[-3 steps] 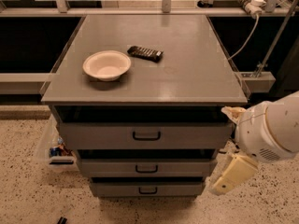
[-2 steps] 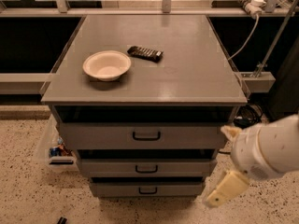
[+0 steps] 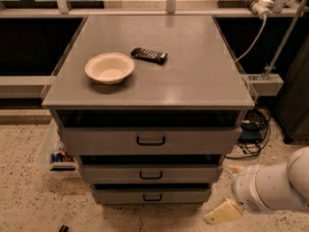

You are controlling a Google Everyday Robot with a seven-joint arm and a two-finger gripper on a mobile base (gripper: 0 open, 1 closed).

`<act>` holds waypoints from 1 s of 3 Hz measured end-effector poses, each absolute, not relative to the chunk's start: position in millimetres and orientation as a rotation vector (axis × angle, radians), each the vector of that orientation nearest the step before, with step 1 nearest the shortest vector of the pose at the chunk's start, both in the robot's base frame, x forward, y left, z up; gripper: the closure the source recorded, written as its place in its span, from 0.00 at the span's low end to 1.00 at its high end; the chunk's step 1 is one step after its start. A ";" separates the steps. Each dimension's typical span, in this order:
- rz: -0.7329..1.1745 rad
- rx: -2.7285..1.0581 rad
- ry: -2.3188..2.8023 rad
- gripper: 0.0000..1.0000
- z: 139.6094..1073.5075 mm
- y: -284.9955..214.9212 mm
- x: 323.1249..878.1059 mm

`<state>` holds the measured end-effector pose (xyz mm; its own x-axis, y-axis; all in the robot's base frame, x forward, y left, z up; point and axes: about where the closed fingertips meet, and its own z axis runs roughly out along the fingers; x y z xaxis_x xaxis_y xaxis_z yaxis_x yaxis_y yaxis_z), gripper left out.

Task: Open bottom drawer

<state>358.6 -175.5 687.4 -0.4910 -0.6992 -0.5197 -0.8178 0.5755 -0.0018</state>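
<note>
The grey cabinet has three drawers, all shut. The bottom drawer is the narrowest front, near the floor, with a small black loop handle at its centre. My gripper is at the lower right, to the right of the bottom drawer and apart from it. Its two cream fingers stand spread: one fingertip is up by the middle drawer's right end, and the other finger is low near the floor. It holds nothing. The white arm runs off the right edge.
A white bowl and a black remote-like object lie on the cabinet top. A clear plastic bin sits on the speckled floor at the left. Cables hang at the cabinet's right side.
My arm and gripper have dropped lower, from beside the top and middle drawers to beside the bottom one. The drawers have not moved.
</note>
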 end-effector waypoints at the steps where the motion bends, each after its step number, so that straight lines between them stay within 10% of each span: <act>1: 0.334 -1.215 2.336 0.43 689.3 -175.5 359.6; 3: 0.334 -1.215 2.336 0.88 689.3 -175.5 359.6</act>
